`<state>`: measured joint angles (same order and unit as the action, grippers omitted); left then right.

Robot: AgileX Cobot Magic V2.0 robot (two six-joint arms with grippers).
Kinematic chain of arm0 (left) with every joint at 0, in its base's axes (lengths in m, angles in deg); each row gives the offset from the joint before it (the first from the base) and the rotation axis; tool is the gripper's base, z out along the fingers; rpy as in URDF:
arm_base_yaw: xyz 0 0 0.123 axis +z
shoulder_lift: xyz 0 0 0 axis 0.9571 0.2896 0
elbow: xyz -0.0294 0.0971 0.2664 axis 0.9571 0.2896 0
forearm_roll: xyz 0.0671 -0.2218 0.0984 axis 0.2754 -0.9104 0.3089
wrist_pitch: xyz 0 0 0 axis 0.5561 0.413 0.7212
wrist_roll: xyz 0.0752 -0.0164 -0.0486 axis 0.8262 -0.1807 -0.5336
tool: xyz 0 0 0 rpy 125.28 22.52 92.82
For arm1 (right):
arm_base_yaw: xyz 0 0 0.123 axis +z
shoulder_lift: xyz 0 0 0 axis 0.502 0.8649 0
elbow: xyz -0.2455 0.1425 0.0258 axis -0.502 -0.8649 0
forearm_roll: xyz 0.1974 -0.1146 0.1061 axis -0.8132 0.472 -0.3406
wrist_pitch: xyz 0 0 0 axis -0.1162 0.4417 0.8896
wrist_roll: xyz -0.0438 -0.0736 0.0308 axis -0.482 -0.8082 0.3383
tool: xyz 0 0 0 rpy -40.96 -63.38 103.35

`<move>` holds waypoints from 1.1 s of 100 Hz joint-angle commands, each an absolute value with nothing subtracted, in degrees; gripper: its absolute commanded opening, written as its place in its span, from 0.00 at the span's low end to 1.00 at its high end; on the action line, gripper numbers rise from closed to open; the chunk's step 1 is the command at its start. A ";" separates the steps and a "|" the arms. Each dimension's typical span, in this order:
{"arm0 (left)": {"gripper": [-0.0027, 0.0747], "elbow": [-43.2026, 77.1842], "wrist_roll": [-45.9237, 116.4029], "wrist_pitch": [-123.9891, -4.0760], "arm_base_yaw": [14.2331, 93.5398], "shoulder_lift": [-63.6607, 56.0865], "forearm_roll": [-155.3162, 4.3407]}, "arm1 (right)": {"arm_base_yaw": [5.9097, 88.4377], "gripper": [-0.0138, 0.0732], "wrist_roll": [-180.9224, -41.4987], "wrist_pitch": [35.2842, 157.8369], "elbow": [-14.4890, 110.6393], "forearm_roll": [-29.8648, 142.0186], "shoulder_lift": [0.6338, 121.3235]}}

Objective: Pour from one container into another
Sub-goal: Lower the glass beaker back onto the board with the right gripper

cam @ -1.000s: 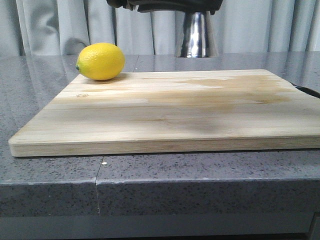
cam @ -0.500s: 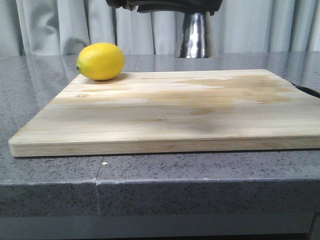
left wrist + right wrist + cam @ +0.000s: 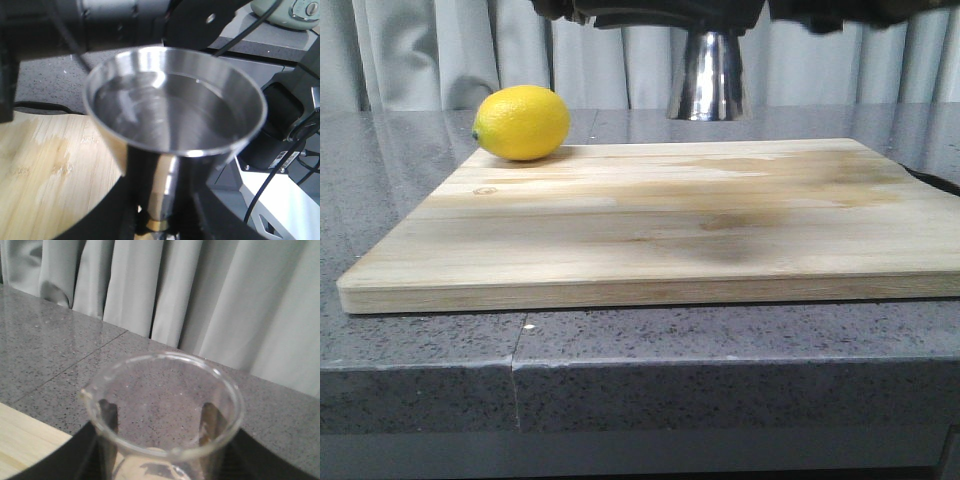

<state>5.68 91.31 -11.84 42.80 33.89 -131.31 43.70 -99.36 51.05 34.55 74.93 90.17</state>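
My left gripper (image 3: pixel 160 220) is shut on the narrow, gold-banded waist of the shiny steel jigger (image 3: pixel 172 115). The jigger stands upright, with clear liquid in its upper cup. In the front view only its lower cone (image 3: pixel 708 75) shows, hanging over the far edge of the cutting board (image 3: pixel 650 220). The small clear glass beaker (image 3: pixel 162 405) is upright between the right gripper's fingers (image 3: pixel 107 417). My right gripper (image 3: pixel 159 422) is shut on it. The beaker looks nearly empty. The front view shows no beaker, only the right arm's dark blur (image 3: pixel 840 12) at the top.
A yellow lemon (image 3: pixel 522 122) lies on the board's far left corner. The board rests on a grey speckled counter (image 3: pixel 420 370) with grey curtains behind. A black cable (image 3: pixel 935 180) lies at the board's right edge. A pale green appliance (image 3: pixel 290 12) stands on the counter.
The jigger's lower cone has shifted slightly left and down. A dark blur of the right arm has come into the top right of the front view.
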 commanded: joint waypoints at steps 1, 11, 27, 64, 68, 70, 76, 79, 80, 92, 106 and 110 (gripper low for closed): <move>0.01 4.21 91.01 -10.21 42.78 31.40 -135.27 | 43.13 0.33 -98.10 40.16 34.71 73.42 91.48; 0.01 4.21 91.01 -10.21 42.78 31.40 -135.17 | 43.02 0.33 -94.88 39.22 34.45 73.42 94.34; 0.01 4.21 91.01 -10.21 42.78 31.40 -135.17 | 43.02 0.33 -94.88 37.92 34.41 73.42 98.00; 0.01 4.21 91.01 -10.21 42.78 31.40 -135.17 | 43.02 0.33 -94.22 34.58 33.65 73.42 101.34; 0.01 4.21 91.01 -10.21 42.78 31.40 -135.17 | 43.02 0.33 -93.38 34.04 33.40 73.42 101.60; 0.01 4.21 91.01 -10.21 42.78 31.40 -135.17 | 43.02 0.33 -92.91 34.04 33.31 73.42 101.75; 0.01 4.21 91.01 -10.21 42.78 31.40 -135.17 | 43.02 0.33 -92.59 34.29 33.31 73.42 102.15; 0.01 4.21 91.01 -10.21 42.78 31.40 -135.17 | 43.02 0.33 -92.46 34.13 33.17 73.42 102.37; 0.01 4.21 91.01 -10.21 42.78 31.40 -135.17 | 43.02 0.33 -92.35 34.12 33.18 73.42 102.41; 0.01 4.21 91.01 -10.21 42.78 31.40 -135.17 | 43.02 0.33 -92.36 31.69 31.89 73.42 103.02; 0.01 4.21 91.01 -10.21 42.78 31.40 -135.17 | 43.02 0.33 -92.36 30.85 30.24 73.42 103.02; 0.01 4.21 91.01 -10.21 42.78 31.40 -135.17 | 43.02 0.33 -92.36 30.68 29.84 73.42 103.02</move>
